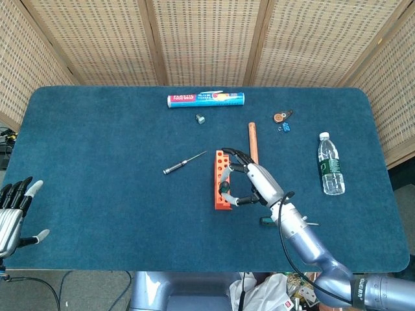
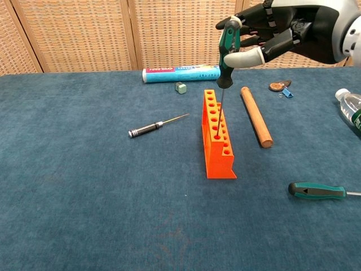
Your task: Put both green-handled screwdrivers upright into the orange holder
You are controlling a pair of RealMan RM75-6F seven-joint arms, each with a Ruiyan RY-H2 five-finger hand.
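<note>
The right hand (image 2: 271, 36) holds a green-handled screwdriver (image 2: 228, 48) by its handle, pinched between the thumb and fingers. The screwdriver stands almost straight up over the orange holder (image 2: 218, 138). Its thin metal tip is just above one of the holes in the left row of the holder. The holder sits in the middle of the blue worktop (image 2: 84, 192).

The other green-handled screwdriver (image 2: 317, 191) lies flat on the worktop, well apart from the holder, near the front right.

The left hand (image 1: 13, 214) is far off at the left edge of the worktop. Its fingers are spread apart and it holds nothing.

A small black screwdriver (image 2: 157, 125) lies to the left of the holder. A wooden stick (image 2: 256, 116) lies just to the right of it. A water bottle (image 1: 331, 164) lies further right.
</note>
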